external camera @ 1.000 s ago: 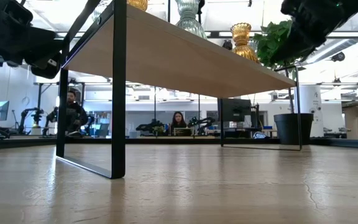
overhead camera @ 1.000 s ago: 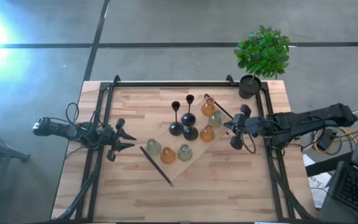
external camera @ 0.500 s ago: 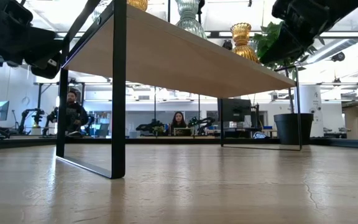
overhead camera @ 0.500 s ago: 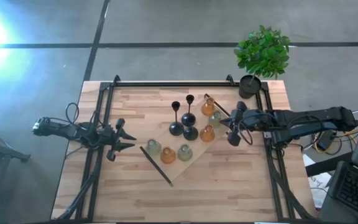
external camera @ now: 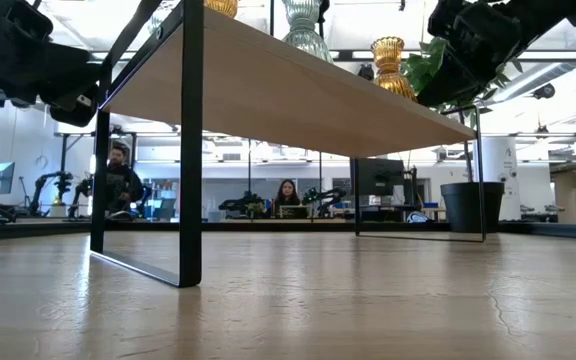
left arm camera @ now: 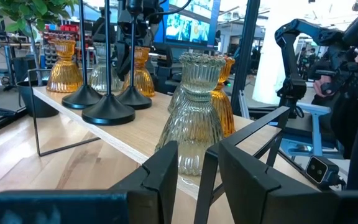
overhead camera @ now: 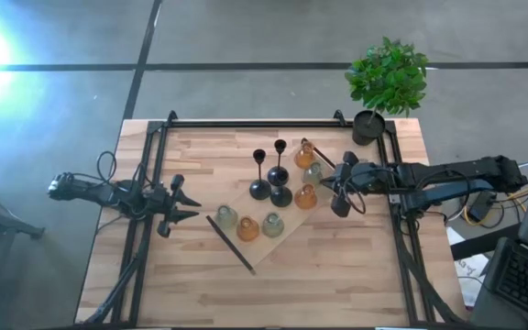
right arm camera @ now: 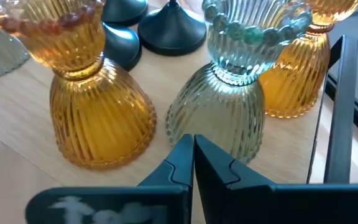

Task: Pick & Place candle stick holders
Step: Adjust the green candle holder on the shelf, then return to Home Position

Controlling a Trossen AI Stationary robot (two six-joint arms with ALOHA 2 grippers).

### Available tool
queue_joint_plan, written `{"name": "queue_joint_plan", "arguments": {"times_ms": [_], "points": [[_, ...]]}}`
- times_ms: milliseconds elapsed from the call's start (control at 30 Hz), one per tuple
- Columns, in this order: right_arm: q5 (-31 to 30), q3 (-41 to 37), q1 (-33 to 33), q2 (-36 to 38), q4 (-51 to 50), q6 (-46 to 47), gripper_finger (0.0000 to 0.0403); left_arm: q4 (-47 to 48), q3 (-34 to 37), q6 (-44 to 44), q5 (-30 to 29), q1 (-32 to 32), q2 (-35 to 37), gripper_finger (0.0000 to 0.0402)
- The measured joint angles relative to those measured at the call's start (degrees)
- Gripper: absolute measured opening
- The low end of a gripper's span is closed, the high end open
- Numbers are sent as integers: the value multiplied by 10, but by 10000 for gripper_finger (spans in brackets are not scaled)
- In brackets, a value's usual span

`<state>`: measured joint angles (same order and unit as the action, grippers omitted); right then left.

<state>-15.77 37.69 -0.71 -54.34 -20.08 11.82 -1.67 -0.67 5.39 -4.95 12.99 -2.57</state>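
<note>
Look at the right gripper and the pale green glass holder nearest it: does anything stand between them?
Nothing visible does. The right gripper, fingers shut, points straight at the pale green holder with only bare shelf between. An amber holder stands beside that line, not across it.

Potted plant (overhead camera: 385,82) at the wooden table's (overhead camera: 200,284) far corner

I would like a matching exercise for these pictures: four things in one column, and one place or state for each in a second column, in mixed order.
Things:
1. right gripper
2. left gripper
3. black candle stick holders
4. potted plant

Places or states:
A. far right corner of the table
B. shut, at the shelf's right end, beside glass holders
C. waiting at the table's left side
D. on the shelf, round bases, thin stems

Pairs: 1-B, 2-C, 3-D, 4-A
</note>
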Motion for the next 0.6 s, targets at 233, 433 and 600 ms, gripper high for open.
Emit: {"name": "queue_joint_plan", "arguments": {"times_ms": [233, 433, 600], "points": [[6, 33, 0, 36, -80, 24, 7, 0, 0, 0, 0, 0, 0, 120], [18, 110, -6, 100, -203, 32, 8, 0, 0, 0, 0, 0, 0, 120], [35, 157, -6, 148, -268, 38, 8, 0, 0, 0, 0, 0, 0, 120]]}}
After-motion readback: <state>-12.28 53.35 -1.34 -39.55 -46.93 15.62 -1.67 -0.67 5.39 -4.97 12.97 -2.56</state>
